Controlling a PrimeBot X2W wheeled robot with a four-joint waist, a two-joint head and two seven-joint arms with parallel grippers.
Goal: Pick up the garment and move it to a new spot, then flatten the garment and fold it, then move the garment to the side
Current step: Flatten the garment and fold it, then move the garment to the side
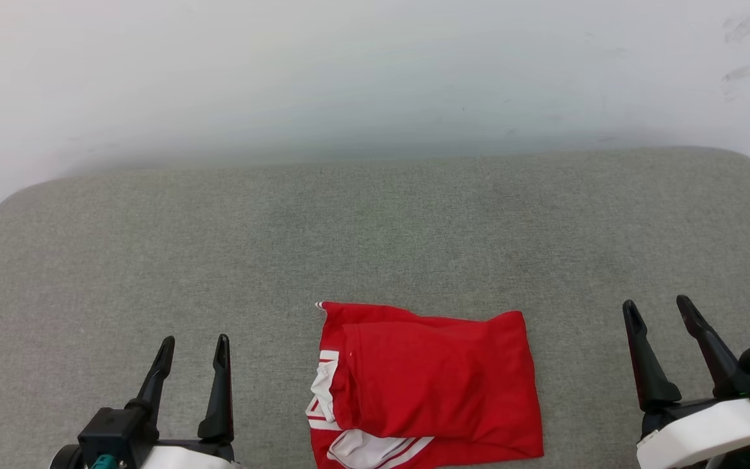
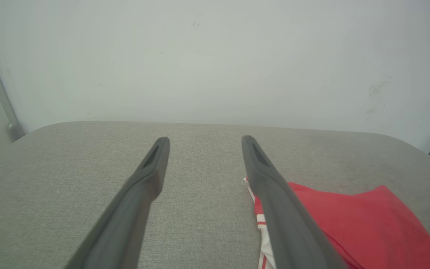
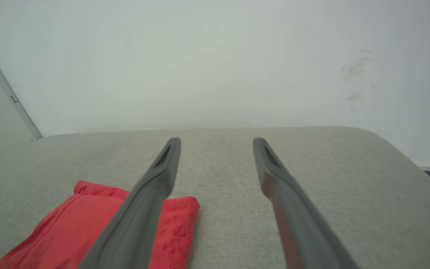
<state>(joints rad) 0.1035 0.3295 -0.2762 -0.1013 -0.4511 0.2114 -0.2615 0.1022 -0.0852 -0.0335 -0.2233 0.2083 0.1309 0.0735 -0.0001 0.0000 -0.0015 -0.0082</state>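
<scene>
Listing one folded red shirt (image 1: 427, 384) on the grey cushion (image 1: 375, 228), between our claws. Our left claw (image 1: 194, 339) and right claw (image 1: 656, 302) stand wide, empty.

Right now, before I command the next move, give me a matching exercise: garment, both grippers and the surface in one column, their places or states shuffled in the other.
Column one:
1. garment
2. left gripper
3. right gripper
4. grey surface

Column two:
A. open, to the right of the garment
B. folded, lying between the grippers
C. bears the garment
D. open, to the left of the garment

Pairs: 1-B, 2-D, 3-A, 4-C
</scene>
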